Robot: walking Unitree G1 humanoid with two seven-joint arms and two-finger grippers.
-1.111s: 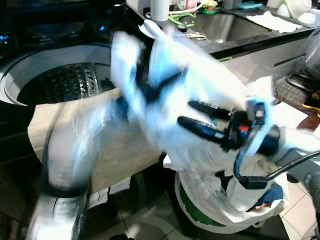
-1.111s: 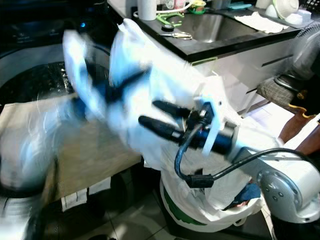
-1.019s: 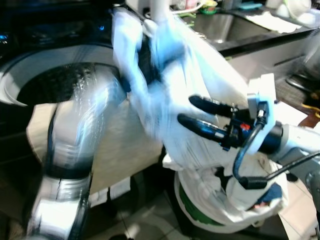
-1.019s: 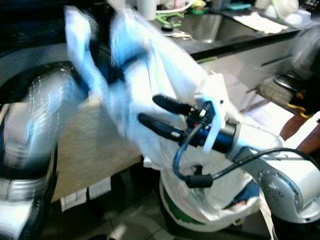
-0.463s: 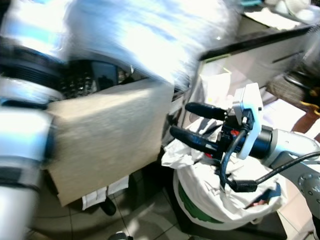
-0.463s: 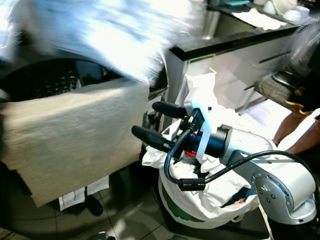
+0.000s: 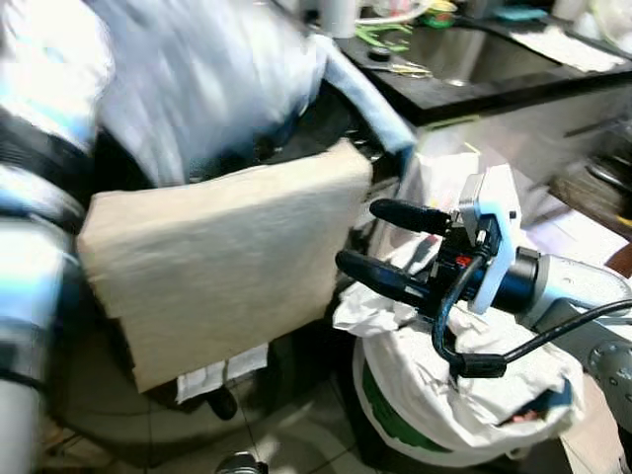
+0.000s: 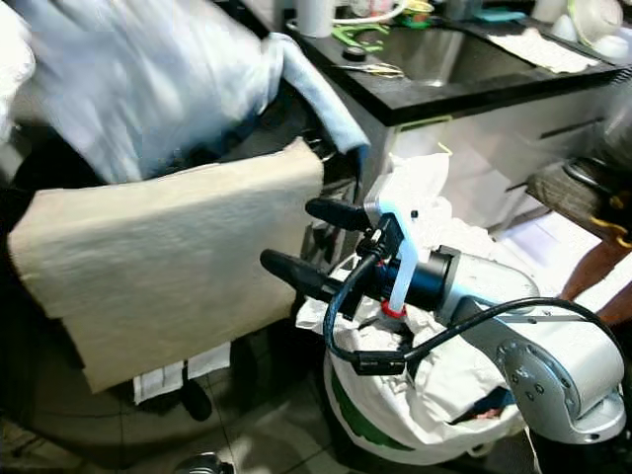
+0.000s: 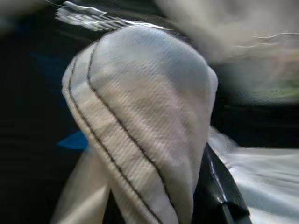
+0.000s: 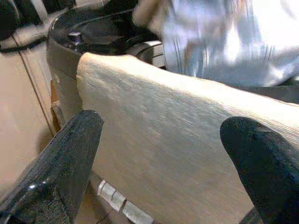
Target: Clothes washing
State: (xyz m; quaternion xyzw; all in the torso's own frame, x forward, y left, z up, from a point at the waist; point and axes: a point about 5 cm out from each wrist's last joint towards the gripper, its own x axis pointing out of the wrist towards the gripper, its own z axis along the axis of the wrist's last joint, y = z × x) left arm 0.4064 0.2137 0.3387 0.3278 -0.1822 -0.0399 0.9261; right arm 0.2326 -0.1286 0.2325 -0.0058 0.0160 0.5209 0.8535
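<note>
The right gripper (image 7: 380, 242) hangs in the air beside the washing machine, its two black fingers spread wide apart with nothing between them. It points toward a beige towel (image 7: 232, 262) that is draped over the machine's front edge and hangs down its face. The right wrist view looks along those parted fingers at the same towel, with the dark rim of the washing machine (image 10: 100, 35) behind it; small white tags show at the towel's lower hem.

Below and behind the right gripper stands a laundry basket (image 8: 395, 415) stuffed with crumpled white clothes, a green band visible on its side.

Above the towel, a pale blue garment (image 8: 168, 74) is badly blurred; one sleeve-like end trails down toward the counter corner. It covers most of the drum opening, so what lies inside cannot be made out. The left arm (image 7: 30, 197) is a smear of silver and black at the picture's edge. In the left wrist view, white fabric with dark stitched seams (image 9: 140, 135) is draped over one black finger of the left gripper (image 9: 215, 191); the other finger is hidden, so whether the fingers are clamped on the cloth cannot be told.

Behind, a dark counter with a sink (image 7: 474, 54) holds scissors and small clutter, too blurred to name further.
</note>
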